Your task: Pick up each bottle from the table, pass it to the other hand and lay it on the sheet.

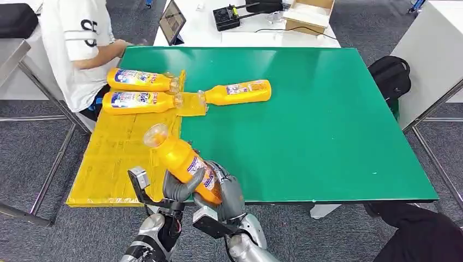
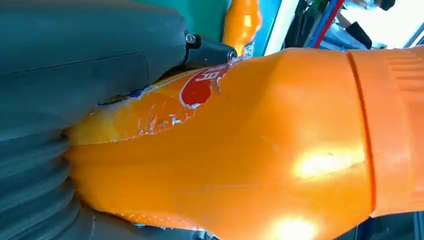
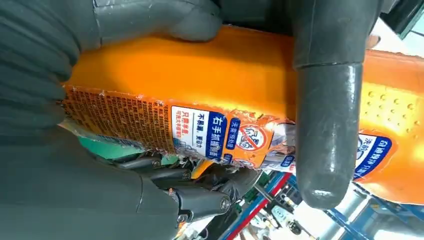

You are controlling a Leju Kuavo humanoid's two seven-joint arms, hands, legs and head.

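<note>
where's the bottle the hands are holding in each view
Head view: held bottle low and left of centre, over the table's near edge, gripped by left hand and right hand.
Left wrist view: bottle across the middle and right.
Right wrist view: bottle across the centre.
Shared landmark: its torn label.

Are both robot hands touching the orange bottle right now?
Touching. In the head view the left robot hand and right robot hand wrap the orange bottle; each wrist view shows its fingers pressed on it.

An office-like robot lab: grey carpet floor (image 1: 349, 153), white desks around the green table (image 1: 327, 120), a tablet (image 1: 172, 22) and a cardboard box (image 1: 309, 15) behind it.
</note>
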